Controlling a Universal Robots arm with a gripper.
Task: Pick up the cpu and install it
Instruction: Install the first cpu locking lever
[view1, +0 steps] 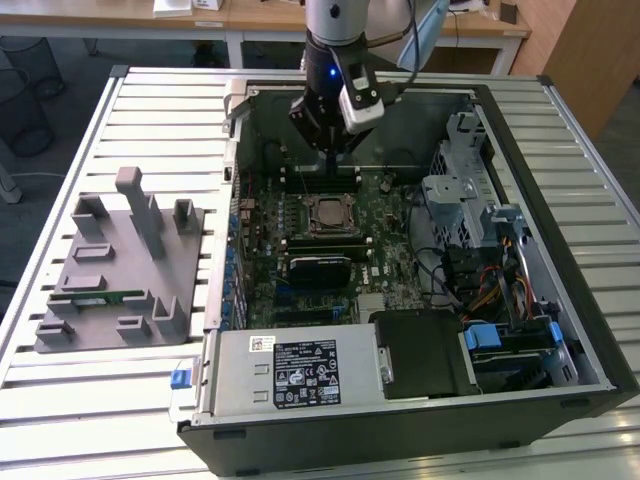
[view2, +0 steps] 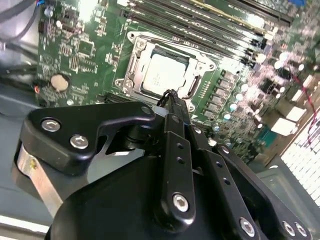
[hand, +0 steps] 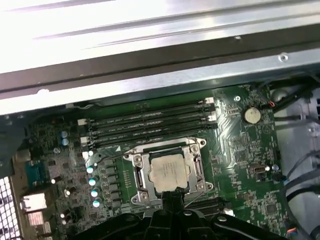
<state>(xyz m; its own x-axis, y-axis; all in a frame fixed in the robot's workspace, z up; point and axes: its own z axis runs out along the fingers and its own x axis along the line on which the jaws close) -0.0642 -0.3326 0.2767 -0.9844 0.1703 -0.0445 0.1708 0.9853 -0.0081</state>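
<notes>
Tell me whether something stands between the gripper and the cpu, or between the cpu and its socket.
Nothing visible does. The cpu lies uncovered inside the socket frame, and the gripper hangs close above it with only air between.

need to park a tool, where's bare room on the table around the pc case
Bare table on the camera side of the tray, and beyond it toward the far edge. A narrow strip runs along the case on the exterior view's right. Inside the case is crowded: gripper over the cpu, cables beside.

Grey tray (view1: 128, 262) beside open computer case (view1: 400, 428)
</notes>
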